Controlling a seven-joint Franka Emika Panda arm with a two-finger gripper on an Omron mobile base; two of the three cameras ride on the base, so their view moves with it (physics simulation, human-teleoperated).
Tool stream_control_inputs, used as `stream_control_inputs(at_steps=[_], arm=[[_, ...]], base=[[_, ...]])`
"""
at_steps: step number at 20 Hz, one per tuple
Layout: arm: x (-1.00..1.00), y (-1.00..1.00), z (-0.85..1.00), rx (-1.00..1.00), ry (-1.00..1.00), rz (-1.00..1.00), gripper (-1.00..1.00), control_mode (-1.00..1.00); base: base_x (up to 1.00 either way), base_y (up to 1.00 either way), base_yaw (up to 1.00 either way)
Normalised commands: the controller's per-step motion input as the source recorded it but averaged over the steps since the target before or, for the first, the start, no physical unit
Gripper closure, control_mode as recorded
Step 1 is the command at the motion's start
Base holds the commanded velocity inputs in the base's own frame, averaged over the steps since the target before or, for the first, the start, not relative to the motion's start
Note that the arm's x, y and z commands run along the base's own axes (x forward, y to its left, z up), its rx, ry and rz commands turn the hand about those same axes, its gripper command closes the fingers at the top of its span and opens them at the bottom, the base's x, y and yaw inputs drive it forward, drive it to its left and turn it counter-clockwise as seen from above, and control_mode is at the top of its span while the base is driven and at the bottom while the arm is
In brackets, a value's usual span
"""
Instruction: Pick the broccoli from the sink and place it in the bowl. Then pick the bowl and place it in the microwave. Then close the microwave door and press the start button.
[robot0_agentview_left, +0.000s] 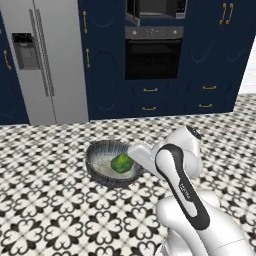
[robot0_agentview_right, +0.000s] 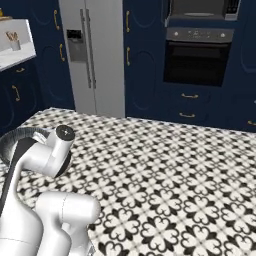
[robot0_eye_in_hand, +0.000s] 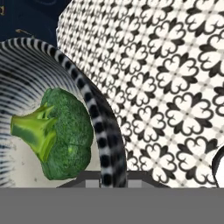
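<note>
**Bowl with broccoli held at its rim, over the patterned floor**

Nearest: arm (robot0_agentview_left: 182, 187) rises from the base and reaches left toward the bowl (robot0_agentview_left: 102, 156).

End effector (robot0_eye_in_hand: 106, 180) is closed on the bowl's rim; in the hand view the striped rim runs down between the fingertips at the bottom edge.

Broccoli (robot0_agentview_left: 121, 163) lies inside the bowl, on the side nearer the end effector, stalk pointing away from the rim; in the hand view it sits just beside the gripped stretch of rim.

Under and around the bowl: black-and-white patterned floor (robot0_agentview_left: 45, 200).

Far side: grey fridge (robot0_agentview_left: 45, 60) at left, navy cabinets (robot0_agentview_left: 105, 65) beside it, oven (robot0_agentview_left: 153, 54) with gold-handled drawers below. Above the oven, the lower part of the microwave (robot0_agentview_left: 155, 10), black inside, silver-grey frame.
</note>
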Motion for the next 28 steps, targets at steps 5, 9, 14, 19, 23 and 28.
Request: stream_control_inputs(at_steps=[5,9,14,19,23,28], arm=[[0.00,0.00,0.00,0.00,0.00,0.00,1.00,1.00],[0.00,0.00,0.00,0.00,0.00,0.00,1.00,1.00],[0.00,0.00,0.00,0.00,0.00,0.00,1.00,1.00],[0.00,0.00,0.00,0.00,0.00,0.00,1.00,1.00],[0.00,0.00,0.00,0.00,0.00,0.00,1.00,1.00],[0.00,0.00,0.00,0.00,0.00,0.00,1.00,1.00]], base=[[0.00,-0.56,-0.10],[0.00,-0.61,-0.08],[0.14,-0.71,-0.04],[0.77,-0.44,-0.09],[0.99,-0.29,-0.10],[0.89,-0.48,-0.07]])
